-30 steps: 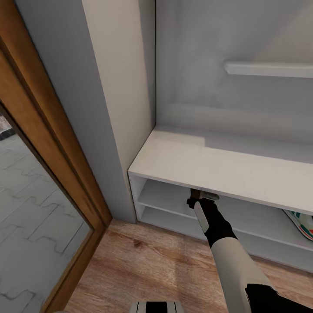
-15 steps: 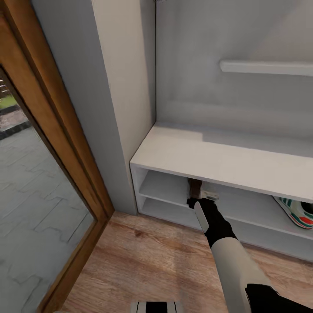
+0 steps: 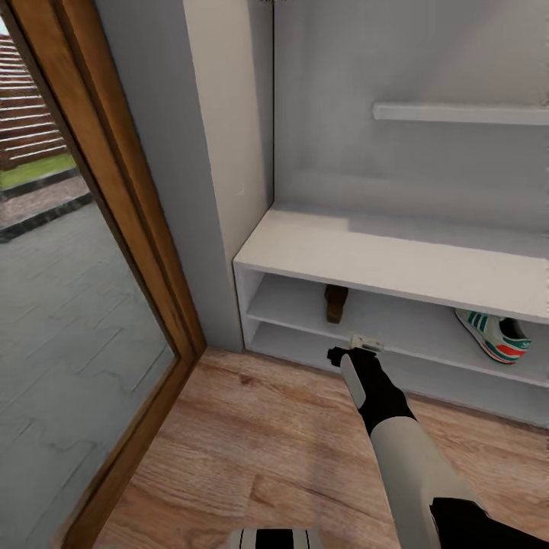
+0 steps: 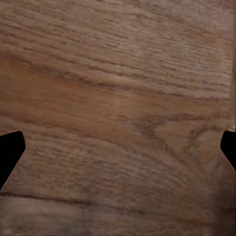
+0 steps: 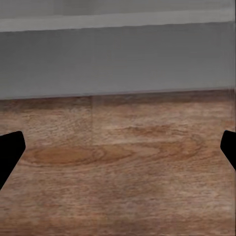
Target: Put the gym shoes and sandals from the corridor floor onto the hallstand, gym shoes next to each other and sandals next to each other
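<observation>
A white hallstand (image 3: 381,263) stands against a grey wall, with a flat top and two open shelf levels, on a light wood-plank corridor floor (image 3: 252,450). On its upper shelf a dark-brown sandal (image 3: 335,302) sits toward the left end, its long axis running from front to back. Further right on the same shelf lies a white gym shoe (image 3: 494,335) with teal stripes and a red-orange heel, angled across the shelf, well apart from the sandal. The right arm reaches forward from the lower right, and the right gripper (image 3: 364,345) hangs just in front of the shelf edge, slightly right of the sandal and nearer the camera, apart from it. In the right wrist view its fingers (image 5: 11,152) show as dark tips at opposite edges, spread wide with nothing between them, looking at the floor and the pale base of the hallstand. The left gripper (image 4: 118,152) points at bare floor, its fingers also spread wide and empty. A thin floating wall shelf (image 3: 457,113) hangs above, and a wood-framed glass door (image 3: 99,252) stands to the left. One sandal and one gym shoe appear placed; the other two shoes are not in sight here, so the likely next step is to find them. The second sandal should go beside the first, which the right arm is nearer to.
</observation>
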Motion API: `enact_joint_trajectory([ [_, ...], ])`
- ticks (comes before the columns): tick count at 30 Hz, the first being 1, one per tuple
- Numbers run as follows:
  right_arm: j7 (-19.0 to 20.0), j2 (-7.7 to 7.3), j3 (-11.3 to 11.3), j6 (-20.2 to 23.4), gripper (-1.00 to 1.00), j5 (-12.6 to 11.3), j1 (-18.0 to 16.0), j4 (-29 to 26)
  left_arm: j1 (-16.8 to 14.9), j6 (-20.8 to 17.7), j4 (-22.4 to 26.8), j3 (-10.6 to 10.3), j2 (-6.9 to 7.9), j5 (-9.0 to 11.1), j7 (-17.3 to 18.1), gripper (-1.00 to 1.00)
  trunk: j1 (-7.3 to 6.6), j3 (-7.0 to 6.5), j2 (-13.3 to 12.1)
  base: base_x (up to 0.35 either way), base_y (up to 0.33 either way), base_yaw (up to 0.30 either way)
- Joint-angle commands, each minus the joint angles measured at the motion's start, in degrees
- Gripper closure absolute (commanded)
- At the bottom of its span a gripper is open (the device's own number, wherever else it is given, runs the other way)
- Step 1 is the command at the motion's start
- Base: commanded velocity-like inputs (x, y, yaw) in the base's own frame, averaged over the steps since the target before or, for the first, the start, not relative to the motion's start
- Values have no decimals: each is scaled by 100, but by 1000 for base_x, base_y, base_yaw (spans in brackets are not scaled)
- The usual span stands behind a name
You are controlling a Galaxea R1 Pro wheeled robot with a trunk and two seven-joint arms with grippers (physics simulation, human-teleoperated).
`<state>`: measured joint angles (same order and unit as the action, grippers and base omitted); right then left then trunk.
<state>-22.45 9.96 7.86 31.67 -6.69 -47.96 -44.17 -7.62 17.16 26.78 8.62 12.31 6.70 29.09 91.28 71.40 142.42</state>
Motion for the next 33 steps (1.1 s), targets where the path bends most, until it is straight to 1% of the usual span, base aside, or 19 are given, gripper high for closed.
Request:
enact_joint_trajectory([
  [1, -40, 4, 6, 7, -100, -59, -2, -1, -3, -11, -6, 17, -1, 47, 53, -100, -5, 4, 2, -336, 0, 0],
  [8, -40, 4, 5, -1, -100, -47, -2, 32, -3, -11, -8, 24, -1, 37, 46, -100, -5, 4, 2, -336, 0, 0],
  [16, -7, 4, 3, -101, -100, -20, 36, 921, -3, -11, -10, 44, -1, 34, 21, -100, -5, 4, 2, -294, 0, 0],
  [18, -1, 4, 1, -215, -100, -14, 38, 1204, -3, -11, -8, 52, -1, 39, 11, -100, -5, 4, 2, -248, 0, 0],
  [20, 7, 4, -1, -432, -100, -2, 39, 1506, -3, -11, -1, 58, -1, 49, 4, -100, -5, 4, 2, -233, 0, 0],
  [21, 26, 4, -8, -1009, -100, 20, 41, 2079, -3, -11, 30, 65, -1, 75, -3, -100, -5, 4, 2, -123, 0, 0],
  [24, 37, -114, -19, -1540, -100, 28, 41, 2591, -6, -11, 48, 69, -1, 86, -9, -100, -5, 4, 2, -80, 0, 0],
  [25, 43, -271, -70, -2218, -100, 101, 41, 3319, -10, -11, 66, 74, -1, 99, -14, -100, -5, 4, 2, -26, 0, 0],
  [26, 50, -346, -141, -2537, -100, 216, 43, 3651, -10, -11, 72, 77, -1, 104, -15, -100, -5, 4, 2, -16, 0, 0],
  [28, 68, -419, -225, -2834, -100, 383, 52, 3886, -11, -11, 75, 81, -1, 107, -17, -100, -5, 4, 2, -12, 0, 0],
  [29, 109, -495, -291, -3090, -100, 573, 101, 4027, -11, -11, 78, 83, -1, 112, -17, -100, -5, 4, 2, -7, 0, 0],
  [31, 185, -565, -333, -3304, -100, 757, 229, 4115, -12, -11, 79, 84, -4, 115, -20, -100, -5, 4, 2, -5, 0, 0],
  [33, 289, -637, -360, -3477, -100, 921, 428, 4170, -12, -9, 83, 84, -6, 117, -22, -100, -5, 4, 2, -3, 0, 0],
])
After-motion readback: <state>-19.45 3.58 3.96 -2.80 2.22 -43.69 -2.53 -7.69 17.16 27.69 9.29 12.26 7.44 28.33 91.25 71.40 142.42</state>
